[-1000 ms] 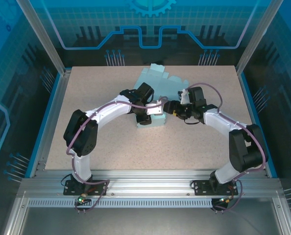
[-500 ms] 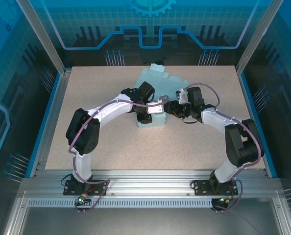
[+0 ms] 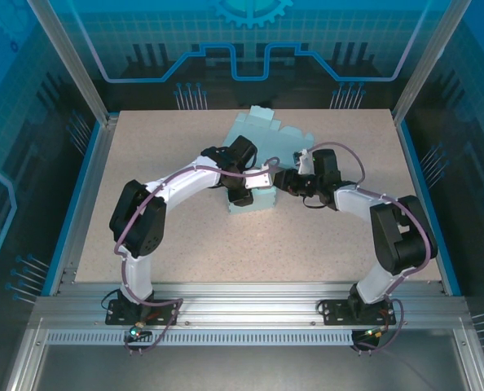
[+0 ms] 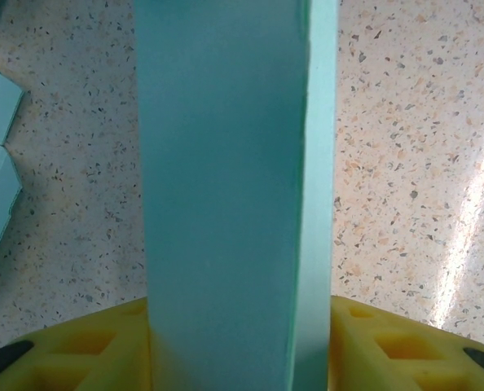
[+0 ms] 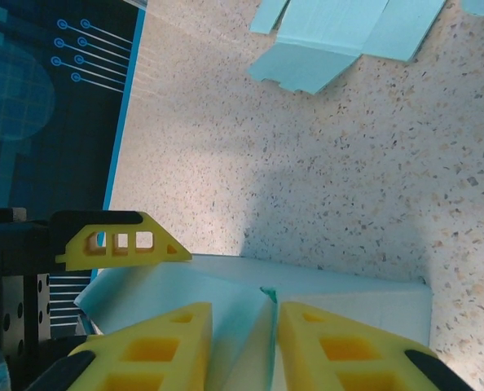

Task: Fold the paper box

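The light teal paper box [image 3: 257, 201] stands partly folded mid-table, and its flat part [image 3: 266, 130] lies behind it. My left gripper [image 3: 256, 181] is shut across the body of the box [image 4: 226, 204], which spans the whole gap between its yellow fingers [image 4: 103, 350]. My right gripper [image 3: 281, 179] meets the box from the right. It is open by a narrow gap [image 5: 244, 326] around a thin raised flap [image 5: 266, 322]. The flap's edge lies against the right-hand finger [image 5: 340, 350]. One finger of the left gripper [image 5: 120, 242] shows just beyond.
The speckled tabletop [image 3: 193, 244] is bare in front of the box. The box's unfolded panels [image 5: 332, 37] lie flat toward the back. Blue rails [image 3: 79, 195] and transparent walls close in the table's sides.
The right arm's elbow has swung inward and its wrist has turned, while its gripper stayed at the box. The left arm has hardly moved.
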You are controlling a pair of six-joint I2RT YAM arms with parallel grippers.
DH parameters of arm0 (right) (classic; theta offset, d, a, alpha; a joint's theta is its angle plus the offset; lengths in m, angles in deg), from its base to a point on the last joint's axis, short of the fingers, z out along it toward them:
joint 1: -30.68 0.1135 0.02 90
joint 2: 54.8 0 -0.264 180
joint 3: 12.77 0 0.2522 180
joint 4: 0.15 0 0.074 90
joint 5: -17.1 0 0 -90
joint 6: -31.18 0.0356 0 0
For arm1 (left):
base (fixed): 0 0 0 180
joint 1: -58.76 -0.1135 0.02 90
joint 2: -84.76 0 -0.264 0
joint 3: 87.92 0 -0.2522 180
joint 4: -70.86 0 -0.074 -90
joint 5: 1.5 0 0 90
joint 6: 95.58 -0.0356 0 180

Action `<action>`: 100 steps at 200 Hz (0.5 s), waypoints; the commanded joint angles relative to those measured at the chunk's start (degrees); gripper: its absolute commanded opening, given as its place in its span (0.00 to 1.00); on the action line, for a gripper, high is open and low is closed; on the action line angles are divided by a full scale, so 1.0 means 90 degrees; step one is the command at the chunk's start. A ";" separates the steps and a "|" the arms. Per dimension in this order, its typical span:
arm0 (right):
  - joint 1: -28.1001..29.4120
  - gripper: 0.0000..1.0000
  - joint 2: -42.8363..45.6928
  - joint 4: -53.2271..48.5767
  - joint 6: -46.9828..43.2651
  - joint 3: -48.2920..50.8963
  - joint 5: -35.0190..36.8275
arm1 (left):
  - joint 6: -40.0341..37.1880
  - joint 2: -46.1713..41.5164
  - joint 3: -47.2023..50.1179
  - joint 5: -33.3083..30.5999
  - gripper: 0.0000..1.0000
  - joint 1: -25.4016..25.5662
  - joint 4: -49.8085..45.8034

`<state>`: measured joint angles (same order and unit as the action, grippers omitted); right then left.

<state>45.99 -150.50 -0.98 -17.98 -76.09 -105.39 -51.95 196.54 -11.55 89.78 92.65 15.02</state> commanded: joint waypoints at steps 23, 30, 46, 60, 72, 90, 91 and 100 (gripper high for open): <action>-0.0054 0.28 -0.0614 -0.0845 -0.0134 0.0633 0.0814 | 0.0113 0.0149 0.0004 -0.0019 0.51 -0.0049 -0.0062; -0.0047 0.29 -0.0638 -0.0841 -0.0143 0.0677 0.0853 | 0.0123 0.0138 0.0005 -0.0024 0.52 -0.0048 -0.0052; -0.0032 0.29 -0.0720 -0.0831 -0.0182 0.0737 0.0940 | 0.0142 0.0119 0.0010 -0.0014 0.54 -0.0054 -0.0041; -0.0010 0.29 -0.0795 -0.0860 -0.0219 0.0750 0.1041 | 0.0171 0.0063 0.0024 0.0002 0.56 -0.0054 -0.0007; 0.0008 0.29 -0.0843 -0.0878 -0.0239 0.0738 0.1134 | 0.0196 0.0009 0.0057 0.0033 0.63 -0.0046 0.0046; 0.0039 0.29 -0.0918 -0.0938 -0.0288 0.0722 0.1238 | 0.0247 -0.0090 0.0091 0.0095 0.70 -0.0051 0.0123; 0.0038 0.29 -0.0918 -0.0938 -0.0289 0.0722 0.1242 | 0.0258 -0.0098 0.0087 0.0099 0.70 -0.0053 0.0129; 0.0047 0.29 -0.0947 -0.0933 -0.0301 0.0726 0.1269 | 0.0311 -0.0164 0.0118 0.0152 0.70 -0.0054 0.0217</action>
<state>45.99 -153.19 6.61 -17.90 -74.12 -102.24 -50.62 196.96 -11.50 89.78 92.60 15.76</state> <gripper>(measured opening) 0.289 0.693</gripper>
